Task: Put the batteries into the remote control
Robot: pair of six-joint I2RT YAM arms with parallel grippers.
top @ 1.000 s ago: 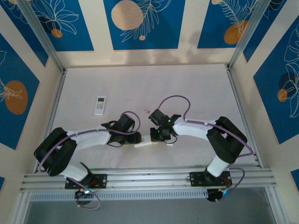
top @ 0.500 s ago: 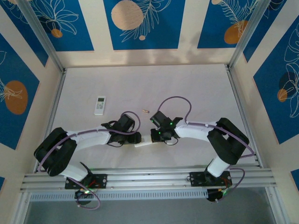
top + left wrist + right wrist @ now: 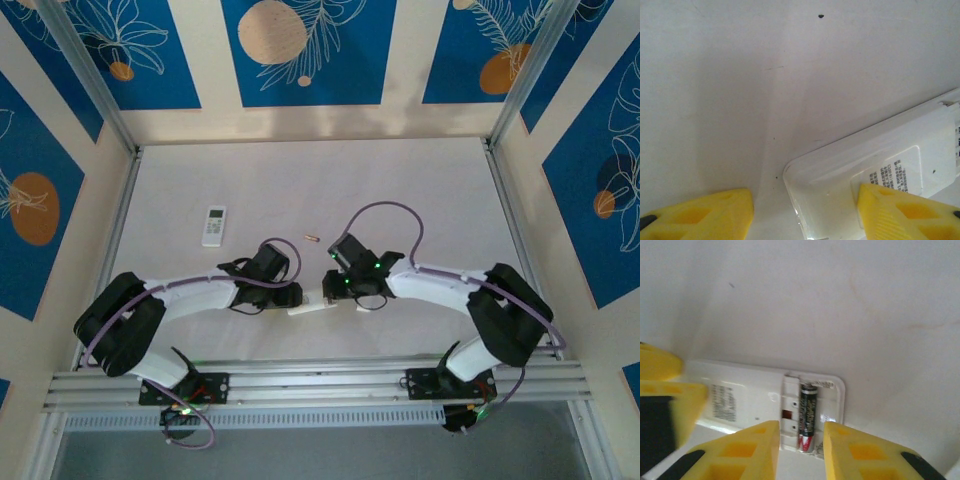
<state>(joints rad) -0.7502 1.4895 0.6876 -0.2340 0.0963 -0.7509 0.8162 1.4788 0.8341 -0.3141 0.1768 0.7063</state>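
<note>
Your right pincer (image 3: 800, 435) hangs just over the open bay at one end of the remote control (image 3: 740, 385). Its yellow fingers are slightly parted and pinch nothing. One battery (image 3: 808, 412) lies seated lengthwise in the far slot, right below the gap. The empty slot (image 3: 788, 415) beside it suggests the job is about half done.

The remote lies label-side up on the bench (image 3: 400, 190), so the bay faces you. Your left pincer (image 3: 802, 200) is spread around the opposite end, one finger over the casing and the other clear of its edge, probably to stop it sliding. A loose battery (image 3: 311, 237) waits near, farther up the bench. A second remote (image 3: 215, 225) lies well apart.
</note>
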